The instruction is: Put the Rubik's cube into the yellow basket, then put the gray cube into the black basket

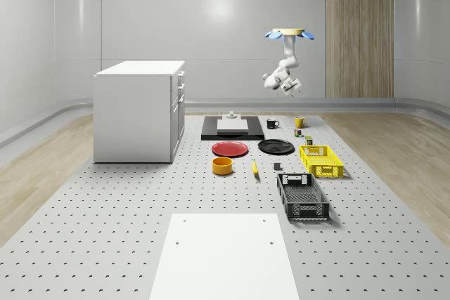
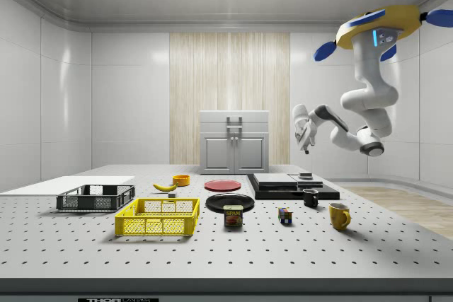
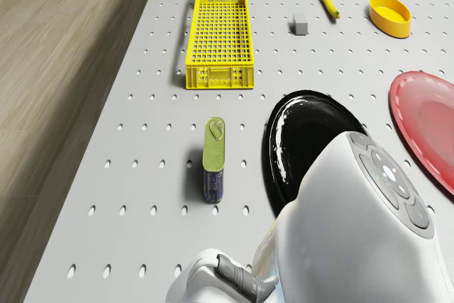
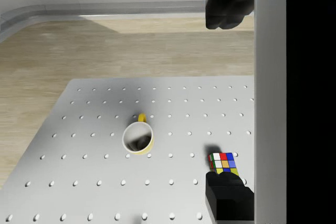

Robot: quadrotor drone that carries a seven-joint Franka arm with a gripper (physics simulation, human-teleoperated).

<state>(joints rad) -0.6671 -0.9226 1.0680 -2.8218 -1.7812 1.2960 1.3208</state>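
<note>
In the whole-scene view, the cabinet (image 1: 138, 110) stands at left, plates (image 1: 230, 148) centre, two baskets (image 1: 321, 160) lower right, and the drone (image 1: 289, 34) hovers upper right.

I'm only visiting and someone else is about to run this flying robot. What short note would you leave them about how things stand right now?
Drone: hovering high above the table's far end in the whole-scene view, near the yellow mug.
Gripper: in the air, holding nothing, well above the table.
Rubik's cube: on the table beside the yellow mug, untouched.
Gray cube: on the table between the yellow basket and the banana.
Black basket: holds nothing, next to the yellow one.
Done: nothing yet.
Left: both steps, Rubik's cube first.
</note>
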